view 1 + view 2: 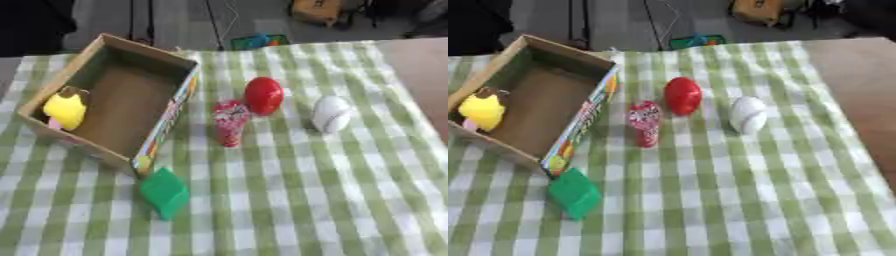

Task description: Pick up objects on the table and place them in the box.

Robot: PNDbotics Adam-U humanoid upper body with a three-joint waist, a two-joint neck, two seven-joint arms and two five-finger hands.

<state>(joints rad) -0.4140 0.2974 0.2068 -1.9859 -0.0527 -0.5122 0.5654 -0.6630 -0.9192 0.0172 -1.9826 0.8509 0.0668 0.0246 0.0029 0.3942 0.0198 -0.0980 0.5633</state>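
Matt cardboard box (pixel 166 125), checked cloth (pixel 306 190), and a glossy, perhaps plastic, red egg (pixel 263 95).

Neither my left robot hand nor my right robot hand shows in either view, and no part of my arms comes into the frame. So I can report nothing of my own colours, shapes, cables, screws or markings. The largest dark form is a black mass (pixel 35 25) in the upper left corner of the frame. I cannot tell what it is, or whether it belongs to me.
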